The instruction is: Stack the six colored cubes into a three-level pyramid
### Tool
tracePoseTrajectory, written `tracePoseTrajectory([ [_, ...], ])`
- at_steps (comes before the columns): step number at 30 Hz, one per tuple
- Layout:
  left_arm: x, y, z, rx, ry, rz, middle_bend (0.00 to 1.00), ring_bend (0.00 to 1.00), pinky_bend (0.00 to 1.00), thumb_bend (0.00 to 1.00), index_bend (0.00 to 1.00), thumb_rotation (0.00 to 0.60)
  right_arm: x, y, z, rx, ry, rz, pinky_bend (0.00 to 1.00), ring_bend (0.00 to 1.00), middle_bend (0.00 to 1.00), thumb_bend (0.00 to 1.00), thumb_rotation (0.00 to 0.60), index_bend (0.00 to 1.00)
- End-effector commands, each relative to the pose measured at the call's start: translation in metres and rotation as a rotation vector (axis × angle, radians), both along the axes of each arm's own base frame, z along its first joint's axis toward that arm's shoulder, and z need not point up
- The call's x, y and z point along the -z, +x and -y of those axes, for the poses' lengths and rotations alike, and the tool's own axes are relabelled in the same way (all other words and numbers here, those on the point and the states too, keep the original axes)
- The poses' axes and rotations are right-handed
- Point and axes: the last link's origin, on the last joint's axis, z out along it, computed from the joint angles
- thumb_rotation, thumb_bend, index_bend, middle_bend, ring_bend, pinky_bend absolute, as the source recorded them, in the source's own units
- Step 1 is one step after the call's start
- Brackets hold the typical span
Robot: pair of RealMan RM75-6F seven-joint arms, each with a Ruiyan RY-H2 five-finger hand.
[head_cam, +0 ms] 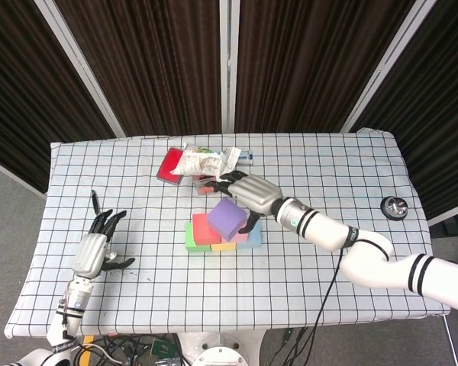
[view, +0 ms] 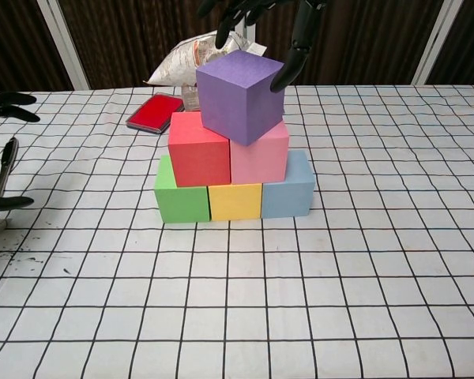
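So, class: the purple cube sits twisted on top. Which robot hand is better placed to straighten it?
The right robot hand: it hovers spread right over the purple cube, fingertips beside its corner. The left robot hand hovers near the table's far left edge.

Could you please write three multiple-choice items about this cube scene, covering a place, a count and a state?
1. Where does the purple cube sit?
A. On the red and pink cubes
B. Beside the green cube on the table
C. On the red pouch

2. How many cubes form the bottom row?
A. Two
B. Three
C. Four

3. How is the left hand?
A. Gripping a cube
B. Pressing on the bag
C. Open, holding nothing, away from the stack

Answers:
1 A: it rests on the red cube and pink cube, turned askew.
2 B: green cube, yellow cube and blue cube stand side by side.
3 C: its fingers are spread near the table's left edge.
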Motion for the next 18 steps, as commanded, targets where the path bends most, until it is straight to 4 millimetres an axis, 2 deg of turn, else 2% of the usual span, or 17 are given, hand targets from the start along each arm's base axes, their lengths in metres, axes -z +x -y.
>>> tracePoseTrajectory([
  [1,0.0002,0.0,-0.0003,-0.001,0.0,0.001,0.13,0.0,0.01,0.0,0.09,0.6,0.0012,0.0017,0.0003,-0.024,-0.008,-0.017,0.0,0.0,0.17,0.0,0.6,0.0],
  [6,0.001,0.001,-0.0003,0.004,-0.004,0.003,0.13,0.0,0.01,0.0,0.09,0.6,0.0039,0.0068,-0.0019,-0.051,-0.005,-0.034,0.0,0.0,0.19,0.02,0.6,0.0],
  [18,0.0004,0.0006,0.0,0.002,-0.003,0.012,0.13,0.0,0.01,0.0,0.09,0.6,0.0058,0.0083,-0.0015,-0.054,-0.034,-0.013,0.0,0.0,0.3,0.07,0.6,0.0],
])
